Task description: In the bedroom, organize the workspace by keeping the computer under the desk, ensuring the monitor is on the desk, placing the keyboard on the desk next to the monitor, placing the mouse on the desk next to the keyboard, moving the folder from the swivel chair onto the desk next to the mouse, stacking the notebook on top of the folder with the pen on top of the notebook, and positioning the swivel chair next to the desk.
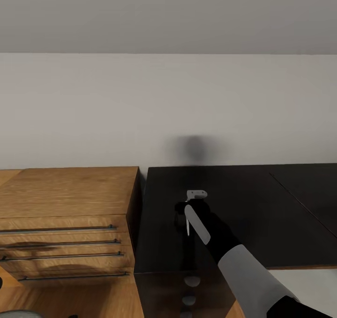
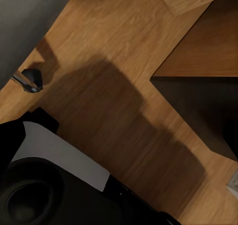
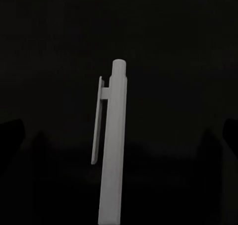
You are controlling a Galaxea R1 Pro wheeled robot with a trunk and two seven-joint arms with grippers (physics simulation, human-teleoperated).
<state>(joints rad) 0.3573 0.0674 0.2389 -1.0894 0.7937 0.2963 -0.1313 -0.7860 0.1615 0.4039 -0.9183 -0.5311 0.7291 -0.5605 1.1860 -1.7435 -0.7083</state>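
Note:
A white pen (image 3: pixel 113 145) with a clip shows in the right wrist view against the black desk top (image 1: pixel 243 205). My right gripper (image 3: pixel 119 135) hangs over it, its dark fingers (image 3: pixel 12 135) standing wide apart at either side, so it is open. From the head view, the right gripper (image 1: pixel 186 210) is above the left part of the desk, with a thin white sliver of the pen (image 1: pixel 188 227) beside it. Whether the pen rests on the desk I cannot tell. The monitor, keyboard, mouse, folder, notebook and computer are out of view, and the swivel chair is only partly in view.
A wooden dresser (image 1: pixel 65 201) with several long drawer handles stands against the desk's left side. A pale wall (image 1: pixel 168 107) rises behind both. The left wrist view looks down on wooden floor (image 2: pixel 124 86), my black and white base (image 2: pixel 54 160) and a small dark caster (image 2: pixel 30 78).

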